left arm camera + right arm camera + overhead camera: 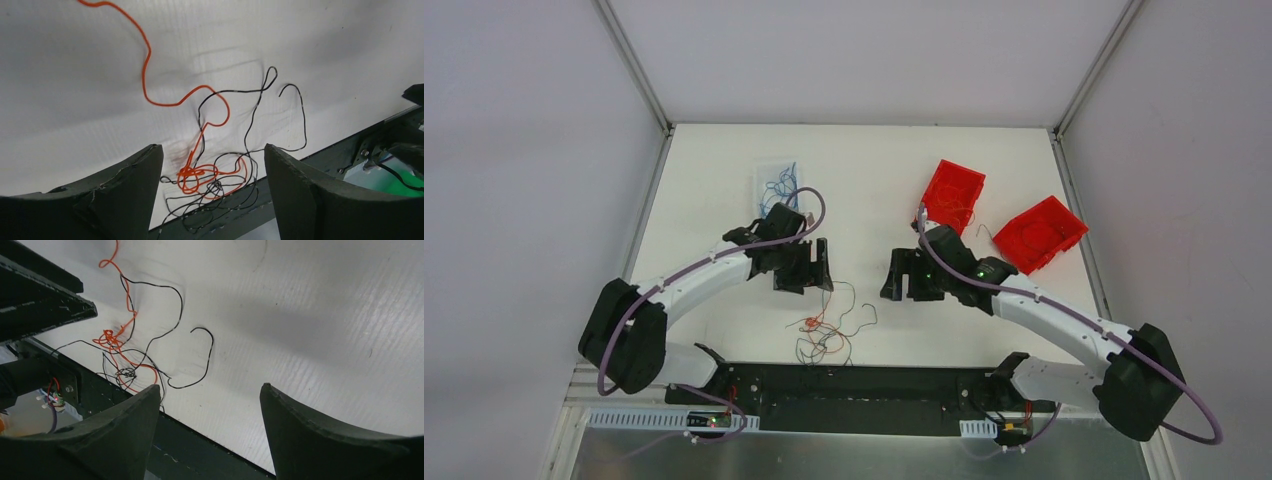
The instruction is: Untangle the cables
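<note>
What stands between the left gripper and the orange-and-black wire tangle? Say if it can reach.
Probably yes: the left gripper hangs open close to the orange-and-black wire tangle, nothing lies between them, and the right gripper is off to the side.

The tangle of cables [824, 337] lies on the table [874, 170] between the left gripper [811, 268] and the right gripper [908, 277], nearer the arm bases than either. Its nearest loops reach the table's near edge at the base rail [874, 385], and one strand runs away past the left gripper's fingers. A tray [760, 188] holding more cables [780, 186] sits just behind the left gripper. One bin [952, 192] stands behind the right gripper. A second bin [1039, 235] stands to that gripper's right, well apart from the tangle.
</note>
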Available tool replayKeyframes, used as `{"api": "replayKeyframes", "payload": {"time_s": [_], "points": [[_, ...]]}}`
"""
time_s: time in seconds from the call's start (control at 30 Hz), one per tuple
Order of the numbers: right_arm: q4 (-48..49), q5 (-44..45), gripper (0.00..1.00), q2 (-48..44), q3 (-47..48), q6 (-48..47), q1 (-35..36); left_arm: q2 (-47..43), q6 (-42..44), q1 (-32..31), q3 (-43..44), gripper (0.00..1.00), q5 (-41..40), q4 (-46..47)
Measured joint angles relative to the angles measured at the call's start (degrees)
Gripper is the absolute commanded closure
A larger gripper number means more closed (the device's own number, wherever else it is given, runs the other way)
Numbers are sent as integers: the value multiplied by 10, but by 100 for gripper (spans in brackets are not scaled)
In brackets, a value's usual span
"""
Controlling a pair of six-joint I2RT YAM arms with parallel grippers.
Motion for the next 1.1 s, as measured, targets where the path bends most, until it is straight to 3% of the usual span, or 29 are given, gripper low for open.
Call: {"api": "replayKeyframes", "payload": {"time_s": [0.17, 0.33, 0.4, 0.47, 0.57, 0.73, 0.9, 1.03, 1.1], "points": [[11, 6, 25, 5, -19, 1, 21, 50, 0, 0, 0, 39, 10, 63], [21, 15, 25, -13, -26, 1, 28, 93, 0, 0, -1, 85, 9, 97], [24, 16, 25, -17, -26, 0, 28, 110, 2, 0, -1, 90, 8, 103], [25, 16, 25, -18, -26, 0, 28, 117, 2, 0, -1, 87, 3, 105], [25, 17, 25, -18, -26, 0, 28, 112, 2, 0, -1, 73, -5, 104], [28, 17, 25, -26, -33, 0, 30, 63, 1, 0, -1, 64, -26, 87], [33, 19, 25, -31, -45, 0, 30, 32, -16, 4, -1, 31, -62, 79], [38, 19, 25, -39, -54, 0, 30, 22, -66, 8, -7, 27, -94, 83], [39, 19, 25, -42, -54, 0, 30, 21, -98, 8, -15, 30, -104, 89]]}}
